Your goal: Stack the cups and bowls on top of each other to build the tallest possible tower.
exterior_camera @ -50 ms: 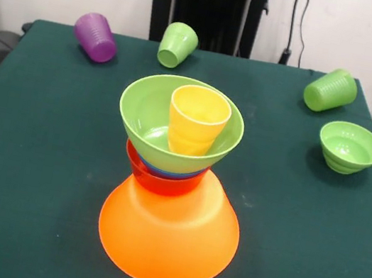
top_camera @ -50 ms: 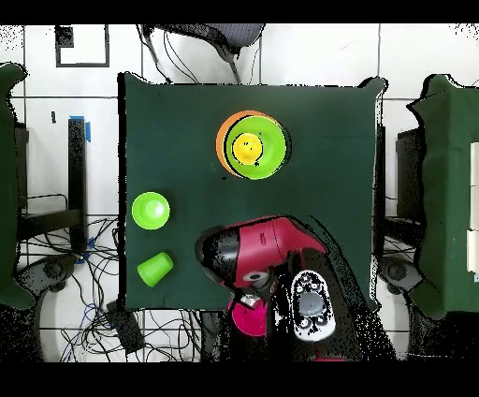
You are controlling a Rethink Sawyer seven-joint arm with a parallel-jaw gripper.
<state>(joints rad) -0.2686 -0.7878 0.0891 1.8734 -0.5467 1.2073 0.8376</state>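
Three cups (exterior_camera @ -50 ms: 178,44) lie toppled; we should seat the next squarely inside the yellow cup (exterior_camera @ -50 ms: 197,120) topping the tower (exterior_camera @ -50 ms: 167,236). Finger state: we cannot tell.

blue bowl (exterior_camera @ -50 ms: 166,172): only a rim sliver visible between green and red bowls | pincer: hidden, open or closed we cannot tell | overhead: arm (top_camera @ -50 ms: 267,253) covers the purple cup and one green cup | worktop (exterior_camera @ -50 ms: 28,176): near edge cropped

Robotics lab, green-clothed table (exterior_camera @ -50 ms: 39,156) (loose cables (top_camera @ -50 ms: 103,318))
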